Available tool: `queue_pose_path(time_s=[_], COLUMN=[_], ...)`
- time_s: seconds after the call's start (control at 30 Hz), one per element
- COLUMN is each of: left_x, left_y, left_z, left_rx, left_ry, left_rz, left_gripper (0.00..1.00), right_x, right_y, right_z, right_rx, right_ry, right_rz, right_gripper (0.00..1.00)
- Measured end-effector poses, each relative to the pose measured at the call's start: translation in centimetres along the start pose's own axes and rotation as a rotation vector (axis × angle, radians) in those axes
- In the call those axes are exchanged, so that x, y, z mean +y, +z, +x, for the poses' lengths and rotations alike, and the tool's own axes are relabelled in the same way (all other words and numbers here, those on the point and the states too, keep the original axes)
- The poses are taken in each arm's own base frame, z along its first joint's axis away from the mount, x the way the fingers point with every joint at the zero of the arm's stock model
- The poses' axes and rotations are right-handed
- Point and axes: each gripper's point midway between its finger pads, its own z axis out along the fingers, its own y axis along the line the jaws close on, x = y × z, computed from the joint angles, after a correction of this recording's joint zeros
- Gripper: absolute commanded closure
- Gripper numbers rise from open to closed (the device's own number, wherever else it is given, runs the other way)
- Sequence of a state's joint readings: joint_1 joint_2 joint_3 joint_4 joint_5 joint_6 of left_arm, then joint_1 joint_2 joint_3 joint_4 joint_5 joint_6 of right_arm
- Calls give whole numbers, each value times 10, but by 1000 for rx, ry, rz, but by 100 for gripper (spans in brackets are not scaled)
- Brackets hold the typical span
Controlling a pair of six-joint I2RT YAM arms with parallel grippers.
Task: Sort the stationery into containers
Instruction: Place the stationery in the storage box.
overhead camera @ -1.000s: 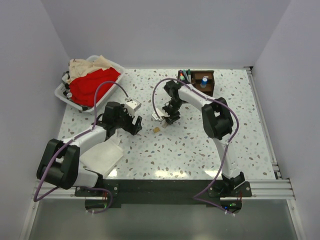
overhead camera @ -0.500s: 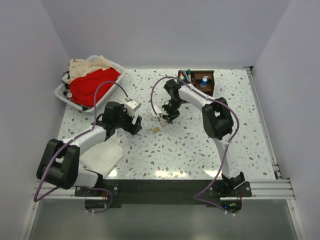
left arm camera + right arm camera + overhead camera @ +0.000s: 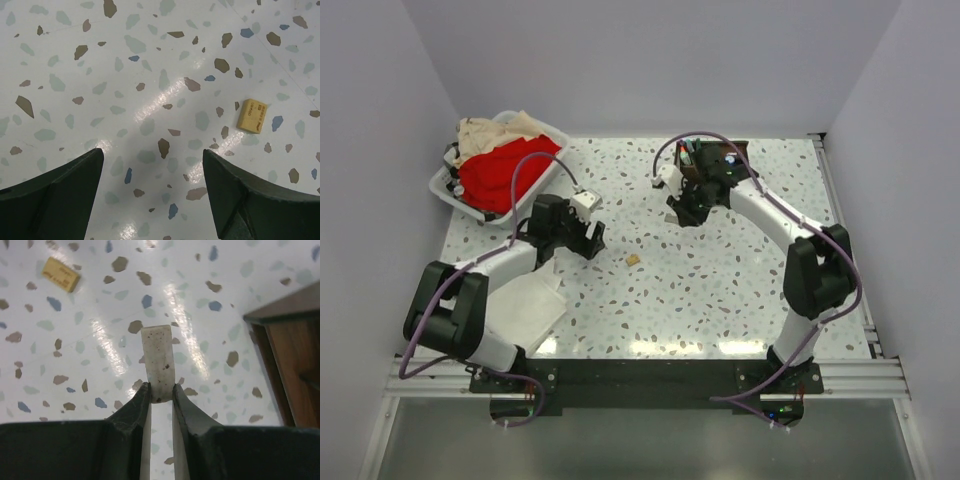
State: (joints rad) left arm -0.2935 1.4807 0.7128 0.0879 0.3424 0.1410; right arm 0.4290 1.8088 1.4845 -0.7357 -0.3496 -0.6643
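1. Pale lilac walls close in a speckled terrazzo tabletop. At its far left is a white basket of red and beige clothes, and a white folded cloth lies near the left arm's base.
2. The right claw is pinched narrow on a whitish, speckled, slim rectangular block. It grips the block by its lower end and holds it clear above the tabletop.
3. A dark brown wooden desk organizer stands at the far right, just beside that claw. From the right wrist view its wall is close on the right, but the block is not over any compartment yet.
4. The left claw hangs with its jaws wide and nothing between them, low over bare tabletop.
5. A small tan rectangular eraser lies flat out in the middle of the tabletop. It is to the right of the left claw, near it but not touching.
6. Some slim coloured items appear to stand in the organizer already, though they are too small to name.
7. Judged from this, the sorting looks well along. The held block needs dropping in, the tan eraser needs collecting, and no other loose stationery shows.
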Motion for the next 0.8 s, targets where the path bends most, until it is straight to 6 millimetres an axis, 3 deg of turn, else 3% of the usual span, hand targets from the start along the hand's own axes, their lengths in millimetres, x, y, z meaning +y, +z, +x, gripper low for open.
queue_pose_path(time_s=[0.1, 0.2, 0.23, 0.33, 0.53, 0.8], left_x=[8, 16, 20, 30, 49, 63], left_y=[9, 19, 22, 24, 22, 26], left_z=[-12, -26, -32, -42, -36, -23], left_rx=[0, 8, 5, -5, 27, 83], left_ry=[1, -2, -1, -4, -56, -93], left_rz=[-13, -21, -31, -74, -192, -268], left_gripper=[13, 8, 0, 0, 0, 0], right_x=[-14, -31, -38, -59, -90, -115], right_y=[-15, -22, -23, -32, -48, -50], right_z=[3, 21, 28, 47, 59, 76], right_rx=[-19, -4, 2, 15, 3, 20], right_ry=[147, 315, 374, 526, 662, 762], right_rz=[140, 265, 306, 424, 606, 709], right_gripper=[100, 100, 100, 100, 100, 100])
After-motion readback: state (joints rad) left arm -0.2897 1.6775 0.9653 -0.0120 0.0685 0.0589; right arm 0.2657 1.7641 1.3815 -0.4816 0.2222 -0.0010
